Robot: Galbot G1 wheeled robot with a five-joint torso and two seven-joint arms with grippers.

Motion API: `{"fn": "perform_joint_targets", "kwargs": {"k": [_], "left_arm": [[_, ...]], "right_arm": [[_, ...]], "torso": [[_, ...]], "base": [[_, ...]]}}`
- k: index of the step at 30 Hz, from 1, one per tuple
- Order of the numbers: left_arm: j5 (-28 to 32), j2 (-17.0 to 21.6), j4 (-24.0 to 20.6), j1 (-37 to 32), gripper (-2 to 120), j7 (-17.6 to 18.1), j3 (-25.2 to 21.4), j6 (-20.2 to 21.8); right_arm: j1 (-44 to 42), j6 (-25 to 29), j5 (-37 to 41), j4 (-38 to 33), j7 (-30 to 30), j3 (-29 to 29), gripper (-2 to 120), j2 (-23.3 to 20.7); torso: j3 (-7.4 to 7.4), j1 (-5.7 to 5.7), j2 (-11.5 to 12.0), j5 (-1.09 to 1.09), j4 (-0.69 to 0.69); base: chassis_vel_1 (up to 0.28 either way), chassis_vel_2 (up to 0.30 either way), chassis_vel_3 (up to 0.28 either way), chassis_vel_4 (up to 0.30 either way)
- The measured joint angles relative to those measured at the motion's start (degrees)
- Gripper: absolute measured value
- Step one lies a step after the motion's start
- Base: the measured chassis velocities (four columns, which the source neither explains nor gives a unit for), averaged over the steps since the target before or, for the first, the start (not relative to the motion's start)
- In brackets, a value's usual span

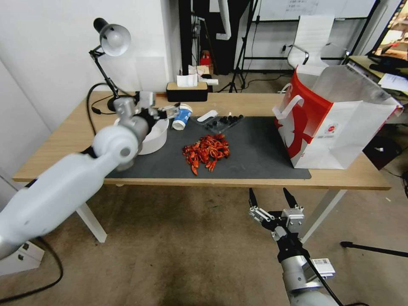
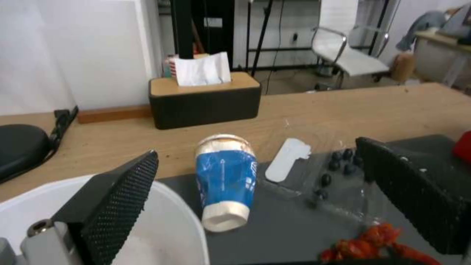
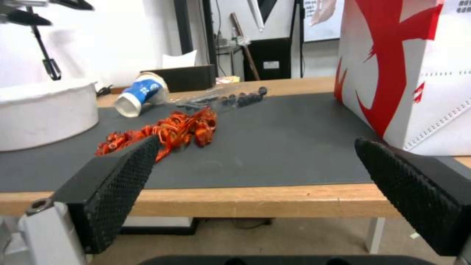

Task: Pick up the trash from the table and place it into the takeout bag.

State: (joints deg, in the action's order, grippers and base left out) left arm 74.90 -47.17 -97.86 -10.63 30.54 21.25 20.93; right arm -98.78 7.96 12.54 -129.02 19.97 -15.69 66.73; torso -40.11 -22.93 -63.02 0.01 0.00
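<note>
A blue-and-white paper cup (image 1: 182, 117) (image 2: 226, 180) (image 3: 140, 92) lies on its side at the back edge of the dark mat (image 1: 255, 148). My left gripper (image 1: 171, 111) (image 2: 256, 147) hovers open just short of the cup, above a white round bowl (image 1: 155, 135) (image 2: 167, 221). A pile of red shell scraps (image 1: 207, 152) (image 3: 172, 129) lies mid-mat. Behind it is a clear plastic bag with dark bits (image 1: 223, 121) (image 2: 338, 173). The white-and-red takeout bag (image 1: 335, 127) (image 3: 412, 70) stands open at the table's (image 1: 255, 104) right end. My right gripper (image 1: 273, 197) (image 3: 256, 141) is open, in front of the front edge.
A black tissue box (image 1: 187, 91) (image 2: 204, 97) and a black desk lamp (image 1: 111, 40) stand along the back of the table. A small white flat piece (image 1: 207, 115) (image 2: 287, 160) lies beside the cup. A white chair (image 1: 312, 40) stands behind.
</note>
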Motion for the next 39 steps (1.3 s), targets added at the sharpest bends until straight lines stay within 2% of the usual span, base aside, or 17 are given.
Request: {"fn": "perform_joint_targets", "kwargs": {"k": [1,4,12,14,15,18,22,24,26,27,28,30,39], "left_arm": [[0.0,0.0,0.0,0.0,100,0.0,0.0,0.0],[3.2,-4.1,5.1,5.4,100,1.7,4.1,3.8],[3.9,-9.1,11.8,11.0,100,1.9,9.0,5.7],[3.6,-11.3,15.7,12.5,100,2.1,11.2,6.8],[3.6,-11.3,15.7,12.5,100,2.1,11.2,6.8],[3.0,-14.0,22.1,14.2,100,1.4,12.3,6.9],[3.1,-15.1,25.1,15.0,100,0.8,12.7,8.2],[3.4,-16.2,27.9,15.7,100,0.5,13.0,10.9],[3.4,-16.6,28.9,15.9,100,0.3,13.1,11.3],[3.2,-17.6,31.3,16.2,100,-0.2,13.5,11.8],[3.2,-17.6,31.3,16.2,100,-0.2,13.5,11.8],[2.5,-18.8,34.5,16.5,100,-1.8,14.0,11.9],[1.6,-22.4,41.0,16.9,100,-4.1,14.1,12.4]], "right_arm": [[0.0,0.0,0.0,0.0,0.0,0.0,100,0.0],[-0.1,0.1,0.0,0.0,0.1,-0.1,100,0.2],[-0.3,0.4,0.1,0.0,0.2,-0.6,100,0.3],[-0.3,0.4,0.2,0.0,0.2,-0.6,100,0.3],[-0.3,0.4,0.2,0.0,0.2,-0.6,100,0.3],[-0.5,0.5,0.3,0.0,0.2,-0.5,100,0.2],[-0.6,0.5,0.3,0.0,0.2,-0.5,100,0.1],[-0.5,0.6,0.3,0.0,0.2,-0.5,100,0.0],[-0.5,0.6,0.4,0.0,0.2,-0.5,100,0.0],[-0.5,0.6,0.4,0.0,0.2,-0.5,100,0.0],[-0.5,0.6,0.4,0.0,0.2,-0.5,100,0.0],[-0.6,0.6,0.4,0.0,0.2,-0.6,100,-0.1],[-0.8,1.2,0.7,-0.2,0.3,-1.0,100,-0.5]], "torso": [[0.00,0.00,0.0,0.00,0.00],[0.00,0.01,0.0,0.00,0.00],[0.00,0.01,0.0,0.01,0.00],[0.00,0.01,0.0,0.00,0.00],[0.00,0.01,0.0,0.00,0.00],[0.00,0.01,0.0,0.00,0.01],[0.01,0.01,0.0,0.00,0.01],[0.01,0.01,0.0,0.00,0.01],[0.01,0.01,0.0,0.00,0.01],[0.01,0.01,0.0,0.00,0.00],[0.01,0.01,0.0,0.00,0.00],[0.00,0.00,0.0,0.00,0.01],[0.00,0.01,0.0,0.00,0.00]], "base": [[0.000,0.000,0.000,0.000],[0.000,0.000,0.000,0.000],[0.000,0.000,0.000,0.000],[0.000,0.000,0.000,0.000],[0.000,0.000,0.000,0.000],[0.000,0.000,0.000,0.000],[0.000,0.000,0.000,0.000],[0.000,0.000,0.000,0.000],[0.000,0.000,0.000,0.000],[0.000,0.000,0.000,0.000],[0.000,0.000,0.000,0.000],[0.000,0.000,0.000,0.000],[0.000,0.000,0.000,0.000]]}}
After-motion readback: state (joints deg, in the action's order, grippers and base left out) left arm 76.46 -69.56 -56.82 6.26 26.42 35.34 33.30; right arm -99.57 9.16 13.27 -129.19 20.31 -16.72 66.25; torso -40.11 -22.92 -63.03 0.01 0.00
